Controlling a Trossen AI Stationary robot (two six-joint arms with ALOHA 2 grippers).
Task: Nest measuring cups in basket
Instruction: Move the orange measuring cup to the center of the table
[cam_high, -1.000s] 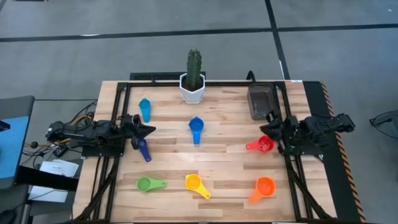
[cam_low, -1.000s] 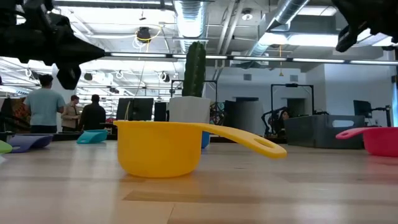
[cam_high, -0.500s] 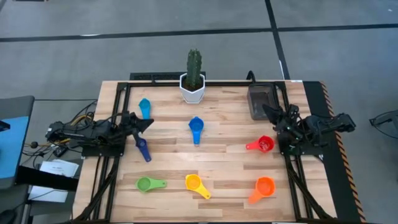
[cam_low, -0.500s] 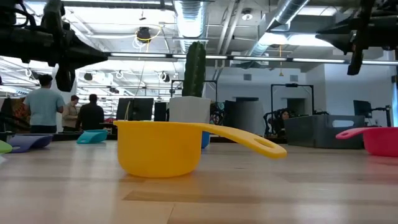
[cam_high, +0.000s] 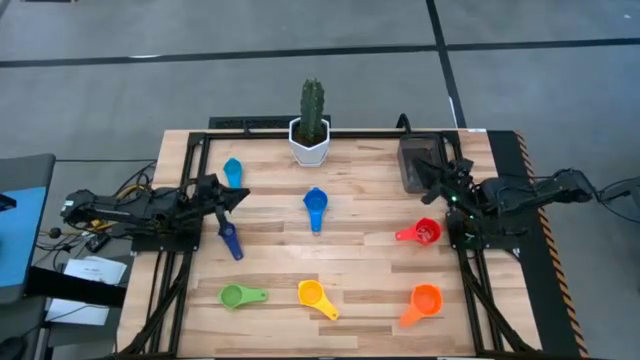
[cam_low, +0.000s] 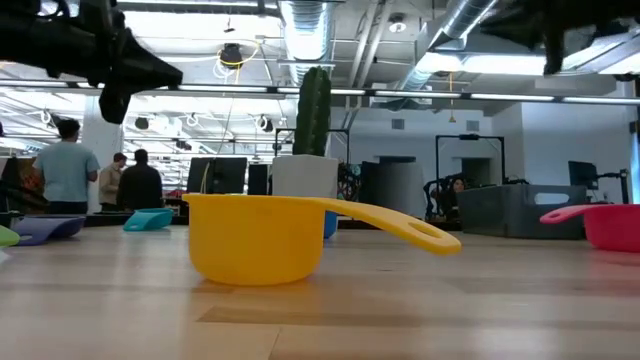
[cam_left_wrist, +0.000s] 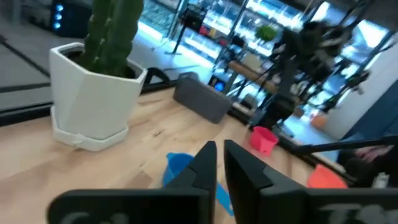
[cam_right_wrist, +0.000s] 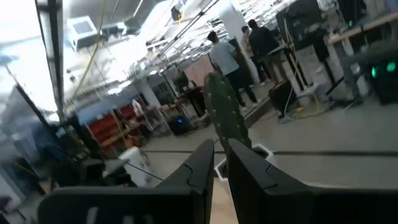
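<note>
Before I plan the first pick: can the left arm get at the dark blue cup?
Probably yes. The dark blue cup lies just beside the left end effector, on bare wood, with no other object between them.

From table height, the yellow measuring cup (cam_low: 256, 238) hides most of the blue cup (cam_low: 329, 224) behind it, and the picture's edges cut off my arms above and the red cup (cam_low: 612, 226). The people in my right wrist view are slightly blurred but can still be made out.
</note>
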